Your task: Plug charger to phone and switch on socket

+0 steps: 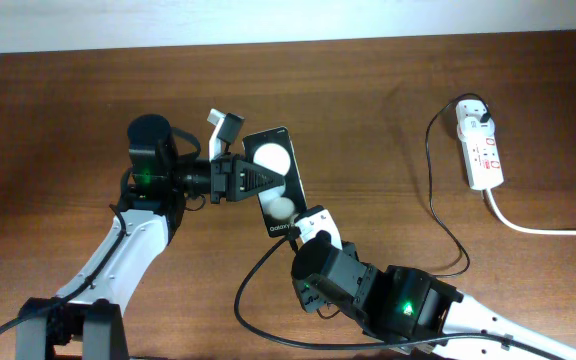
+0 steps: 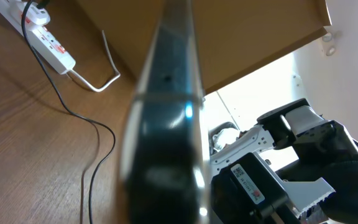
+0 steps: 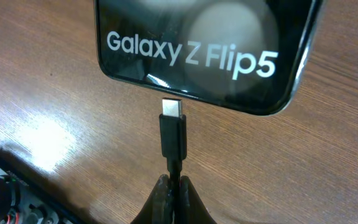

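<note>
Underneath: dark brown wood-grain table (image 1: 68,100) with soft glare patches.
Room: a pale strip runs past the table's far edge in the overhead view; the left wrist view shows a bright, light area beyond the table edge.
Phone: the black phone (image 1: 280,150) is held up above mid-table at a slight slant, screen up, with two white round glare spots on the glass. It does not rest on the wood.
Left gripper: the left gripper (image 1: 268,177) reaches in from the left and is clamped on the phone's edge. In its own camera the phone's edge fills the middle as a blur.
Right gripper: the right gripper (image 3: 171,183) sits just below the phone's bottom edge, its jaws pinched tight on the charger (image 1: 433,180) right behind the connector (image 3: 172,115).
Connector: it points at the middle of the phone's bottom edge and its metal tip is just short of that edge. It is not plugged in yet.
Cable run: it loops right across the table to a plug (image 1: 475,112) at the socket's far end.
Socket: the white socket (image 1: 480,148) lies at far right, well apart from both grippers, and its cord (image 1: 538,228) trails off right.
Writing: "Galaxy Z Flip5" in white on the screen. The socket's red marks are too small to read.
</note>
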You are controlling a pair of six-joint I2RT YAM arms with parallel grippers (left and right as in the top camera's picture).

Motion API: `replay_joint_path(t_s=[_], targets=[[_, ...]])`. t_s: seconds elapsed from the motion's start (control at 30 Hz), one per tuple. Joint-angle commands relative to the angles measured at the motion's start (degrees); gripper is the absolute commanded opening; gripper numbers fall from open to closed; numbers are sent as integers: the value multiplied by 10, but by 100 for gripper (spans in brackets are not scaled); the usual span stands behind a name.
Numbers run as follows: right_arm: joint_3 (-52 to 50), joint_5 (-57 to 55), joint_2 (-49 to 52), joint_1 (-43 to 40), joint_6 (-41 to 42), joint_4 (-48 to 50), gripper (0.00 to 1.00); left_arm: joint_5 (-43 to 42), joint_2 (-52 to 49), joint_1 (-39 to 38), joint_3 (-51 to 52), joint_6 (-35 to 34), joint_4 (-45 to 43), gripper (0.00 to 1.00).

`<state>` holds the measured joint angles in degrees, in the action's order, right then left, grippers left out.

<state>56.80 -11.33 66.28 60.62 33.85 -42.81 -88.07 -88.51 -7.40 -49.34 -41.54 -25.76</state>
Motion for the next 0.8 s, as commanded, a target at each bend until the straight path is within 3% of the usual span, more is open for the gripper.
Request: replay_joint_path(t_s=[0.0, 0.77], targets=[[12, -14, 0, -3, -4, 9, 4, -7, 2, -2, -4, 12, -1, 0], [12, -41, -3, -3, 31, 14, 4, 7, 2, -2, -4, 12, -1, 0]])
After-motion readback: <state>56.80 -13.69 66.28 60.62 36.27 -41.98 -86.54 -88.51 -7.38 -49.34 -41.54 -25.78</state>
